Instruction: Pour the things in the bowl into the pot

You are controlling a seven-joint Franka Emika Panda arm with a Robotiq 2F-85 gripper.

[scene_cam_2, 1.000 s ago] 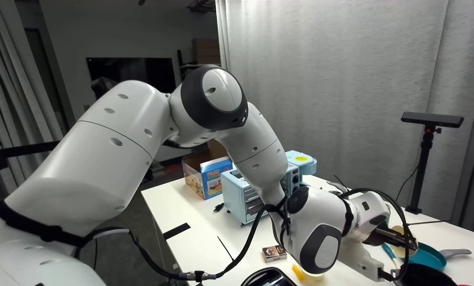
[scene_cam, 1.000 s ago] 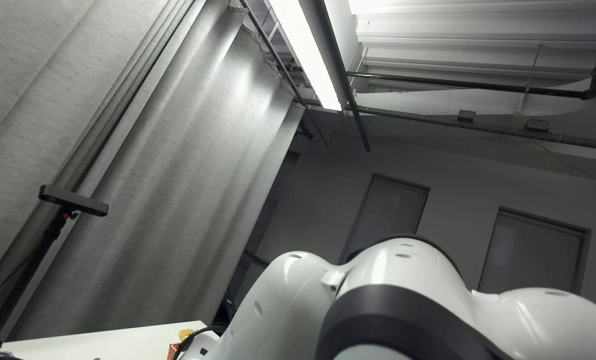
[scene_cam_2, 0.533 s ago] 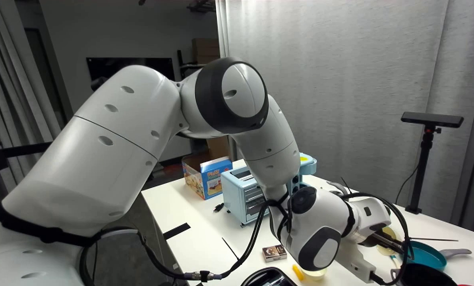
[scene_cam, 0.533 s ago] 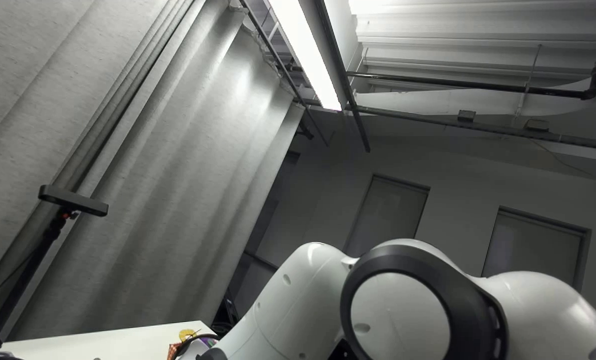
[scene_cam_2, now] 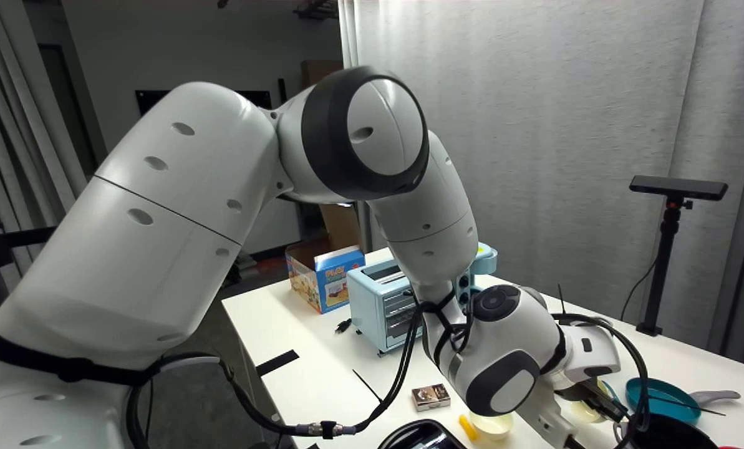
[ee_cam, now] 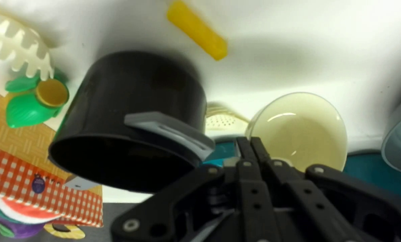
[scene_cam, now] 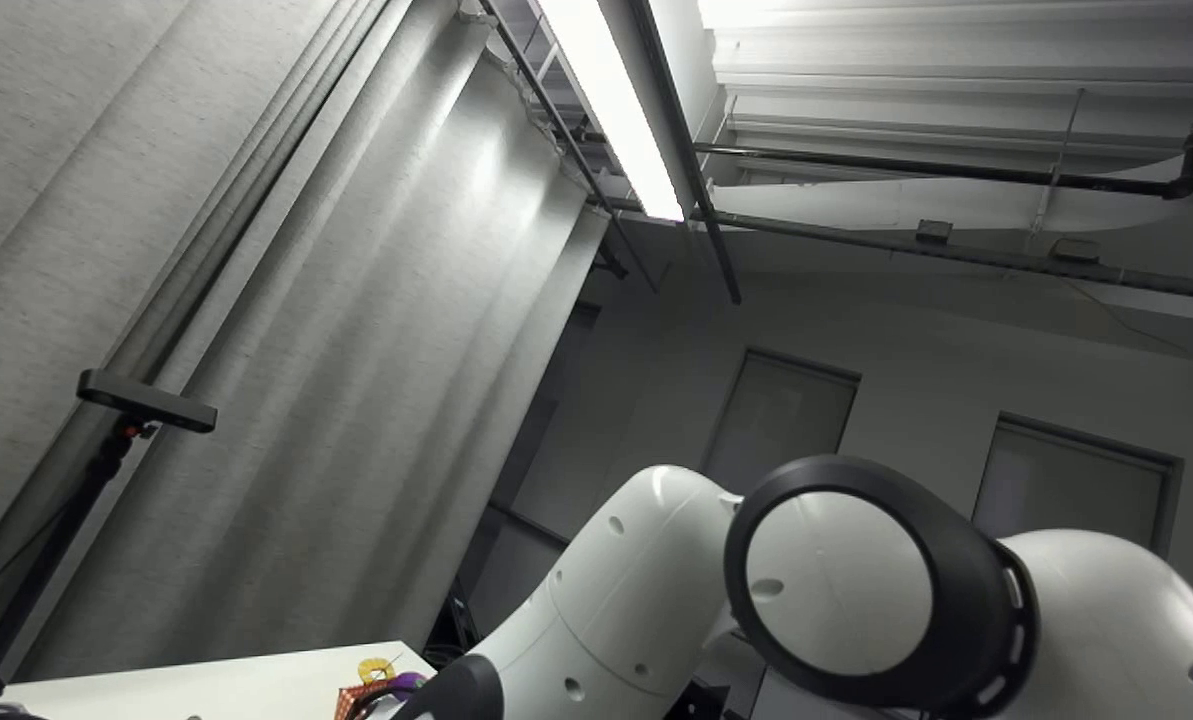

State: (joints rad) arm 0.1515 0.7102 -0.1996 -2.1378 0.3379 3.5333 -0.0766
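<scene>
- Bowl [ee_cam: 303, 124] is being pinched at the rim by the gripper [ee_cam: 250, 140], jaws nearly together.
- Black pot [ee_cam: 139, 90] is being carried by the bench [scene_cam_2: 322, 374], near the bowl and a teal pan [scene_cam_2: 665, 391].

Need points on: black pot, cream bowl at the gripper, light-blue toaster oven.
Black pot [ee_cam: 129, 90], wrist view: on its outer wall.
Cream bowl [ee_cam: 306, 131], wrist view: on its bare inside surface.
Light-blue toaster oven [scene_cam_2: 369, 312], in an exterior view: on its side panel.
</scene>
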